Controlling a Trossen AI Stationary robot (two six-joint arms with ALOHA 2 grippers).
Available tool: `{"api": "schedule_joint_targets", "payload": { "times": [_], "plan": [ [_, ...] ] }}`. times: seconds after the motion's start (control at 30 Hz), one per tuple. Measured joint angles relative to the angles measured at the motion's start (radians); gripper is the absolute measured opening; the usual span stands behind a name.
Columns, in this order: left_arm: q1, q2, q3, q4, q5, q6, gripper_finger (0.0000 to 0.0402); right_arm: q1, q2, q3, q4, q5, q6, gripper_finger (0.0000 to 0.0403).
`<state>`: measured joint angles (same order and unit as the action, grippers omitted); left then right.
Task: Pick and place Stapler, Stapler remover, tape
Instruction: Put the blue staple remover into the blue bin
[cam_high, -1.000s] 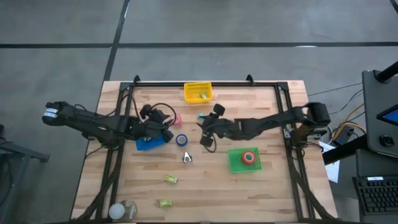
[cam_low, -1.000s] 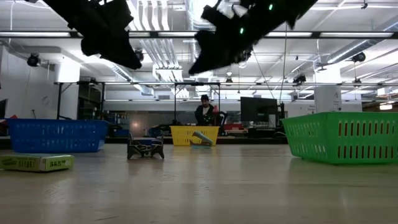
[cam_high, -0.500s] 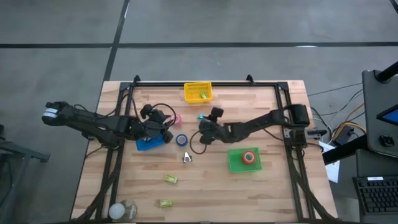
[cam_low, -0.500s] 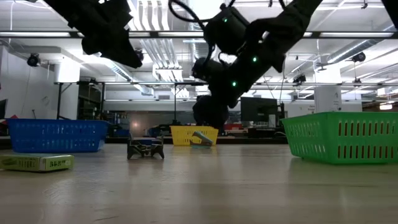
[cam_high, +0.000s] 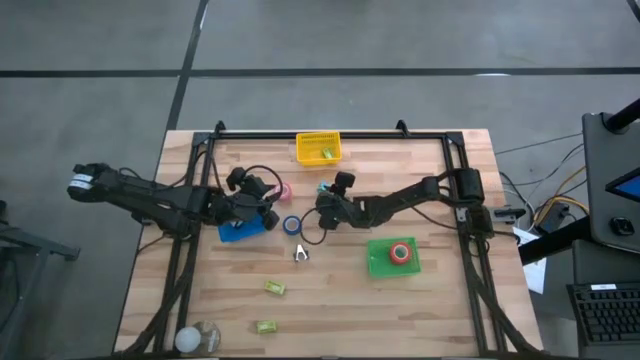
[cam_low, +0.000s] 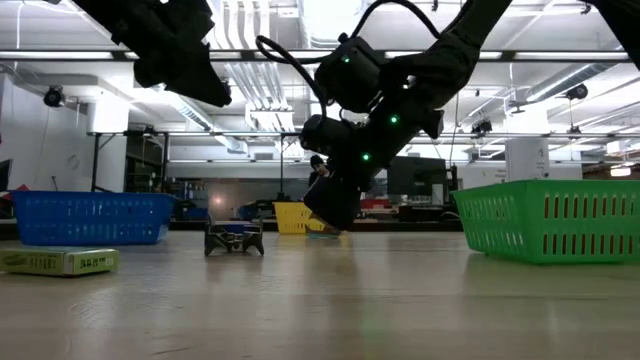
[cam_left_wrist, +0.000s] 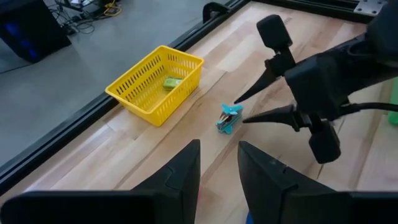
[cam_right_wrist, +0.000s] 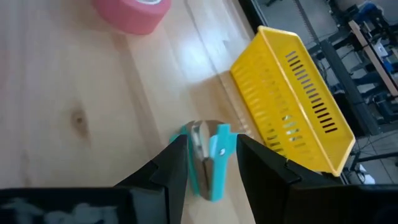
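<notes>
**Right wrist view: open fingers bracket the staple remover**

Right gripper (cam_right_wrist: 205, 163) stands open astride the teal staple remover (cam_right_wrist: 209, 158), bare wood between it and the yellow basket (cam_right_wrist: 292, 99). Pink tape (cam_right_wrist: 134, 12) lies well apart. Left gripper (cam_left_wrist: 217, 163), parted and empty, hovers near the pink tape.

This place looks like a robotics lab or workshop: long ceiling lights (cam_low: 250, 55), metal shelving (cam_low: 130, 165) and monitors (cam_low: 415, 175) at 12 o'clock beyond the wooden table (cam_high: 440, 300), on a bare concrete floor (cam_high: 100, 60).
</notes>
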<state>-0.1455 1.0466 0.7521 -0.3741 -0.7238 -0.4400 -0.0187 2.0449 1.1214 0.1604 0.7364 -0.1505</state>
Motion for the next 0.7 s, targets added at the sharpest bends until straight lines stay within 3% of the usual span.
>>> {"api": "schedule_joint_targets", "payload": {
  "times": [0.3, 0.7],
  "plan": [
    [0.000, 0.000, 0.000, 0.000, 0.000, 0.000, 0.0108, -0.030, 0.001, -0.003, -0.002, -0.080, 0.024, 0.0110],
    [0.000, 0.000, -0.001, 0.000, -0.001, 0.000, 0.0110, -0.049, 0.002, -0.017, 0.001, -0.085, 0.052, 0.0084]
  ]
}}
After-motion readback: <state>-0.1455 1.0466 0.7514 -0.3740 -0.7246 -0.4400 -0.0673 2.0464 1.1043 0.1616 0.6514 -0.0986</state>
